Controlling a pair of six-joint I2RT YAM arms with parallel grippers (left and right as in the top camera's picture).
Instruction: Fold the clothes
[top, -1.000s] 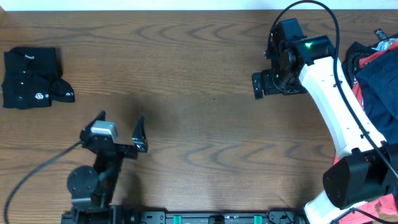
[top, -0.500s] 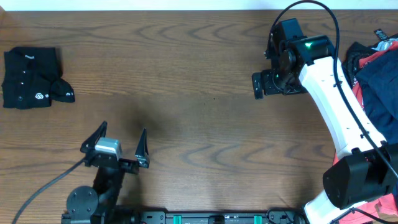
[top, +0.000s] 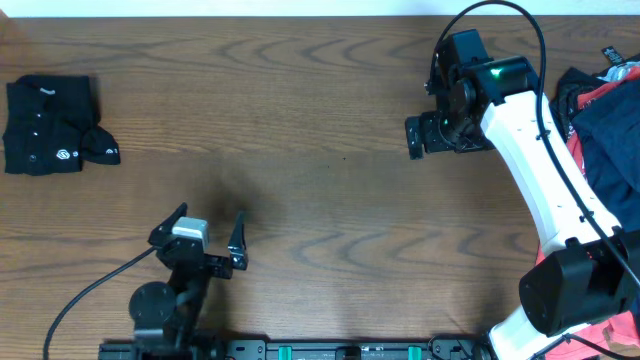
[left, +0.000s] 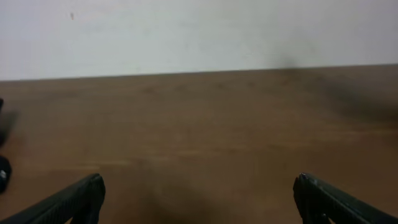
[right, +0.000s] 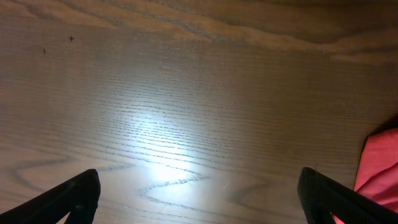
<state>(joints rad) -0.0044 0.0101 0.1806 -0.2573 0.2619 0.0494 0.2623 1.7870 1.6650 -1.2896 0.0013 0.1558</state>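
A folded black garment (top: 50, 125) lies at the table's far left. A pile of unfolded clothes (top: 605, 115), red and dark blue, sits at the right edge; a red corner of it shows in the right wrist view (right: 379, 171). My left gripper (top: 200, 235) is open and empty near the front edge, over bare wood (left: 199, 186). My right gripper (top: 415, 138) is open and empty over bare wood at the upper right (right: 199, 186), left of the pile.
The wooden table (top: 320, 200) spans the view. The right arm's white links (top: 540, 170) run from the front right corner up to the gripper. A black cable (top: 80, 290) trails from the left arm at the front left.
My left gripper has pulled back toward the front edge of the table, still open. The right arm has not moved.
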